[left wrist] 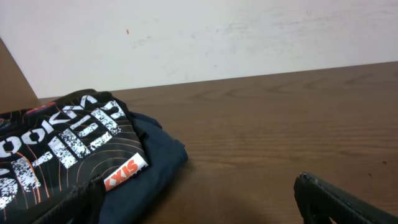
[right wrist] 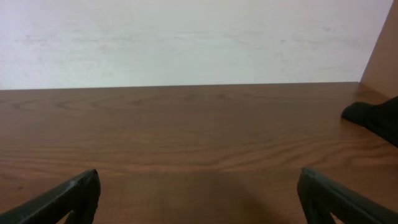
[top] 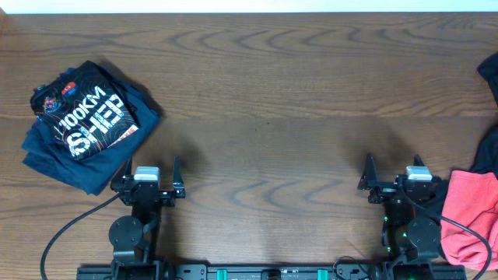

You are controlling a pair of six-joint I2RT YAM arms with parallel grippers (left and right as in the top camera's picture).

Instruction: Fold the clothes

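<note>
A folded navy "100KM" tee (top: 82,124) lies at the left of the table; it also shows in the left wrist view (left wrist: 81,158). A red garment (top: 471,214) lies crumpled at the right edge. A black garment (top: 489,74) shows in part at the far right edge, and in the right wrist view (right wrist: 373,115). My left gripper (top: 149,169) is open and empty just right of the navy tee (left wrist: 199,202). My right gripper (top: 393,169) is open and empty, left of the red garment (right wrist: 199,196).
The wooden table (top: 264,93) stretches between the garments. A white wall (right wrist: 186,37) stands behind its far edge. Cables run from both grippers toward the front edge.
</note>
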